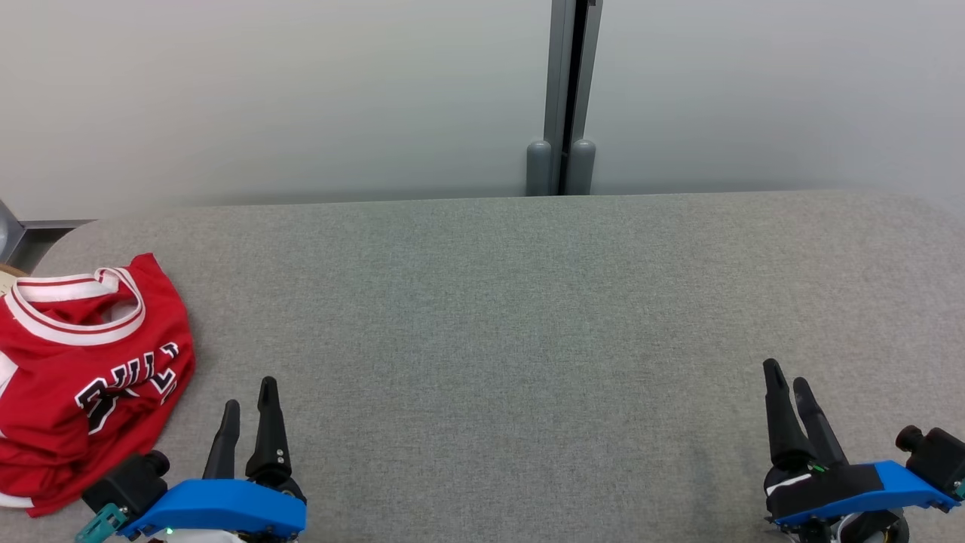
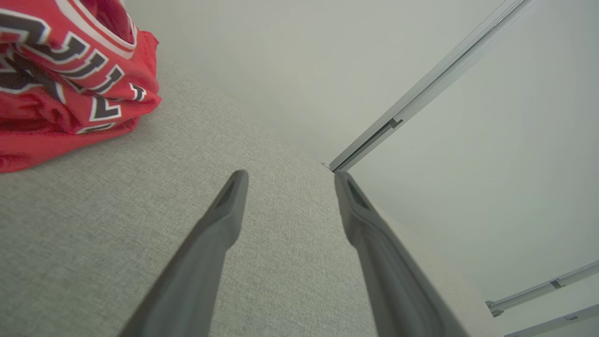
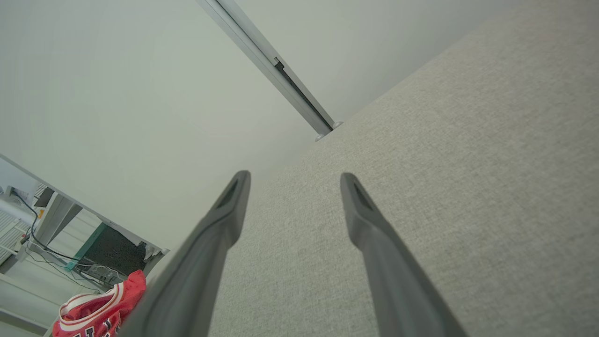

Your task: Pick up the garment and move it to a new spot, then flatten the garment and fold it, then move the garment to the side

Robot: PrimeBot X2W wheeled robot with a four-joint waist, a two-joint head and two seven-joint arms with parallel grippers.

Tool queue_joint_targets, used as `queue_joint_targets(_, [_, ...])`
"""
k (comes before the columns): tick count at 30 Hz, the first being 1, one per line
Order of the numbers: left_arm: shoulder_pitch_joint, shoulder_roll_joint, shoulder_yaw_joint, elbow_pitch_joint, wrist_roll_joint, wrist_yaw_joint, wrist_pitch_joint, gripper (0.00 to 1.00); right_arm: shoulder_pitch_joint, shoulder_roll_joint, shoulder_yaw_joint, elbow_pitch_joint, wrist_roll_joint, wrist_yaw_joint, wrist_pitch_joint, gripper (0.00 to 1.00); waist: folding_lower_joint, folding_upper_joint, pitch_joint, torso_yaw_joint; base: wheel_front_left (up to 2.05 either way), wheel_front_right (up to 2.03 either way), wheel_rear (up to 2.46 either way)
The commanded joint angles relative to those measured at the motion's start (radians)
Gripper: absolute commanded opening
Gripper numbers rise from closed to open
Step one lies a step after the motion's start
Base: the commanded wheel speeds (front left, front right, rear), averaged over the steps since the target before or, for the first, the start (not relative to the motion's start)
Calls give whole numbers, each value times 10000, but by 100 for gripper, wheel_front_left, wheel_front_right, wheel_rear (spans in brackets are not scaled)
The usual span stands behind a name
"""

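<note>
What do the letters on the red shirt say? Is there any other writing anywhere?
"BULL": black letters with white edges across the red jersey; creases hide anything that follows.
In the right wrist view the jersey's letters are too small to read.
There is no writing on the table or the wall.

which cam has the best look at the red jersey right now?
Head view: the red jersey lies rumpled at the left end of the grey table, collar and lettering visible, though the frame edge crops it. Left wrist view shows a close, cropped piece; right wrist view a small, distant corner.
</note>
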Motion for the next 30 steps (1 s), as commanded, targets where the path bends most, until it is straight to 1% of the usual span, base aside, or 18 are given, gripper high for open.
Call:
queue_joint_targets(1, [-58, 100, -48, -134, 197, 6, -84, 100, -43, -67, 17, -137, -213, 26, -107, 100, 0, 0, -3, 4, 0, 0, 0])
queue_joint_targets(13, [20, 298, -433, -90, 1727, 191, -422, 100, 27, -80, 69, -213, -1773, 26, -329, 100, 0, 0, -25, 29, 0, 0, 0])
queue_joint_targets(14, [21, 332, -506, -48, 1942, 202, -473, 100, 38, -81, 61, -227, -2043, 26, -373, 100, 0, 0, -28, 31, 0, 0, 0])
queue_joint_targets(30, [122, 517, -960, 130, 3298, 456, -826, 100, 182, -95, -16, -335, -3558, 29, -532, 100, 0, 0, -77, 125, 0, 0, 0])
